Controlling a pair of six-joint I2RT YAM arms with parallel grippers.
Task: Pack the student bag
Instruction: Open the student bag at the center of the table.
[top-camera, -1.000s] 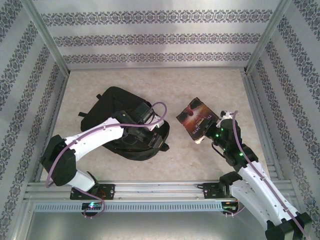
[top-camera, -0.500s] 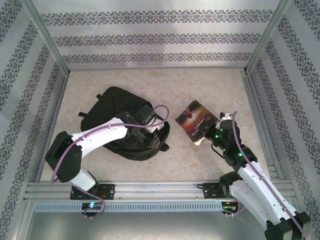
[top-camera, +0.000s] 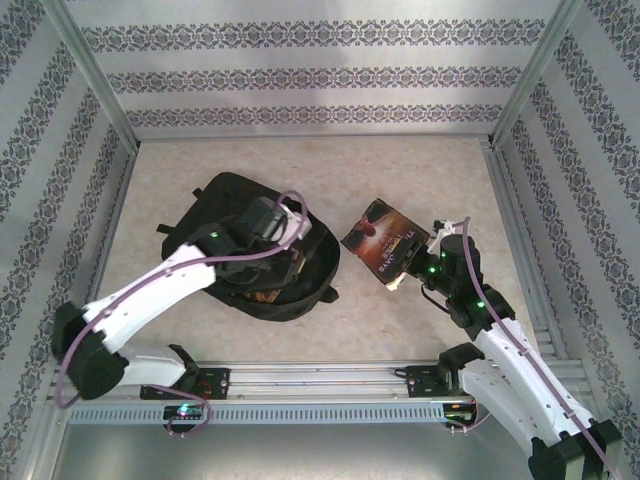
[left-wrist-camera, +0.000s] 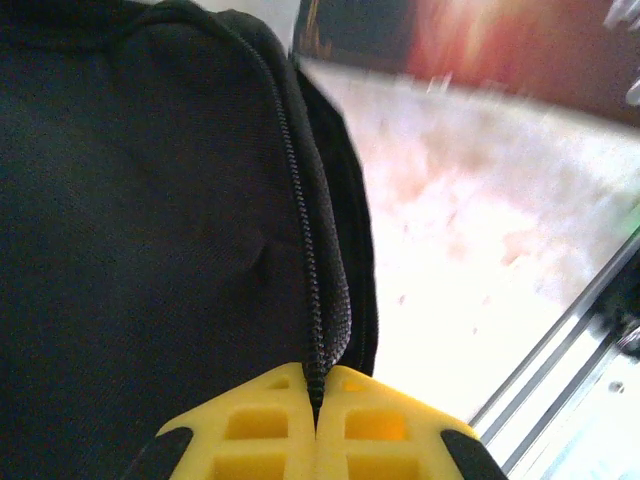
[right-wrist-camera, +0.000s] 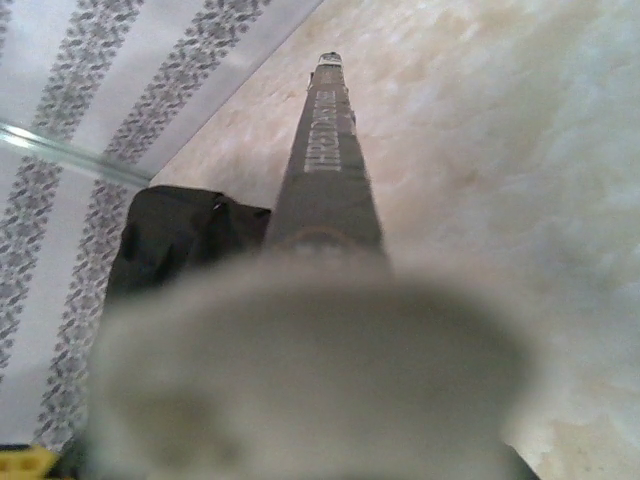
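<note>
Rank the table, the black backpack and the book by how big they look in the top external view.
Largest to smallest:
1. table
2. black backpack
3. book, clearly the smallest
No two look close in size.

The student bag (left-wrist-camera: 150, 250) is matt woven cloth; the book (top-camera: 385, 243) cover glossy.

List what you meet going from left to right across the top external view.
student bag → book → right arm
</note>
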